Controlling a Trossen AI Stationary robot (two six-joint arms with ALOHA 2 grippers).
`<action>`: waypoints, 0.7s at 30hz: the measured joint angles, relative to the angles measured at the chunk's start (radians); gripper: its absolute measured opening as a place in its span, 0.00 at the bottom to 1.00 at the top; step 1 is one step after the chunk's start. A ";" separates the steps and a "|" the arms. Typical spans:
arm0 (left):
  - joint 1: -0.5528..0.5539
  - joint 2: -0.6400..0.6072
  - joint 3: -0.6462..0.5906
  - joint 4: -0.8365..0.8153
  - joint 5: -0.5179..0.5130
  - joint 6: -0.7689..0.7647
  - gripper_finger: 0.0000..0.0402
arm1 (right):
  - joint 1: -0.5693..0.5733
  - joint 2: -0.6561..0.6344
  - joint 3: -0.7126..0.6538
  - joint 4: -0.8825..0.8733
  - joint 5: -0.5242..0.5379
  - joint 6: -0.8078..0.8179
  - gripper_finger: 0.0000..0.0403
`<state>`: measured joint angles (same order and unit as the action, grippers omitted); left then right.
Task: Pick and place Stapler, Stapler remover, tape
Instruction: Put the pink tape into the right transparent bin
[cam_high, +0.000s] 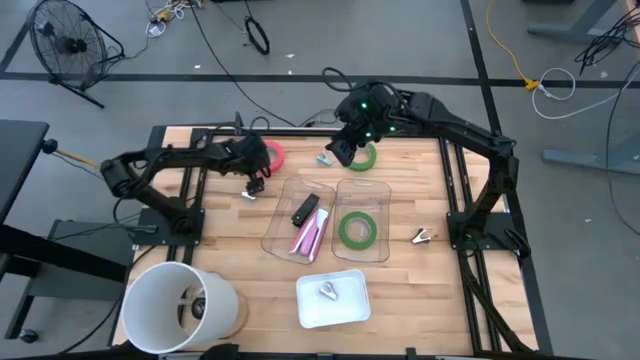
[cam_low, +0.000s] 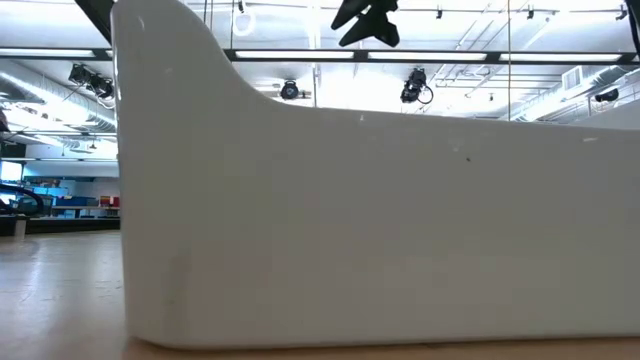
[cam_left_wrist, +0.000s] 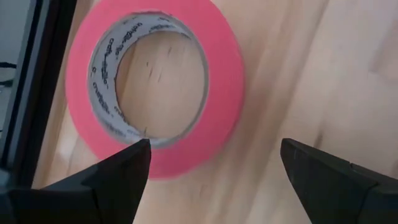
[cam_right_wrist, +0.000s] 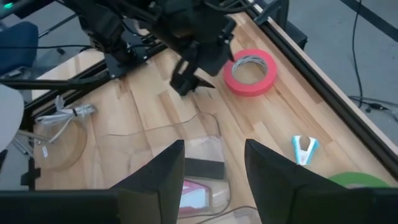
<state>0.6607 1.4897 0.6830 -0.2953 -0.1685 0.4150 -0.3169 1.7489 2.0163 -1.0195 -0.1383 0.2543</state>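
A red tape ring (cam_high: 272, 153) lies flat on the table near its far edge; it also shows in the left wrist view (cam_left_wrist: 155, 81). My left gripper (cam_high: 255, 186) is open just on its near side, fingers (cam_left_wrist: 127, 165) apart above the wood. A green tape ring (cam_high: 367, 157) lies flat at the far middle. My right gripper (cam_high: 342, 150) hangs partly open and empty above the table beside it. A second green ring (cam_high: 358, 229) lies in a clear container. The black and pink stapler (cam_high: 308, 222) lies in another. One stapler remover (cam_high: 328, 291) lies in the white tray, another (cam_high: 422, 236) on the table.
A small blue and white remover (cam_right_wrist: 303, 149) lies between the red and green rings. The two clear containers (cam_high: 290, 190) stand mid-table. The white tray (cam_high: 350, 310) is near the front edge and fills the low view (cam_low: 380, 230). A white bucket (cam_high: 160, 300) stands at the front left.
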 joint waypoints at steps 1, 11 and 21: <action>0.000 0.016 0.000 0.018 -0.002 0.001 0.90 | 0.003 0.000 0.000 0.001 0.000 0.001 0.41; 0.005 0.121 0.006 0.096 0.037 0.014 0.87 | 0.031 0.000 0.000 0.003 0.000 0.018 0.41; -0.001 0.126 0.002 0.077 0.081 -0.064 0.28 | 0.044 0.000 0.000 0.014 0.000 0.018 0.41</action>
<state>0.6594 1.6157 0.6853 -0.2184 -0.0872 0.3514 -0.2733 1.7493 2.0163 -1.0057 -0.1383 0.2722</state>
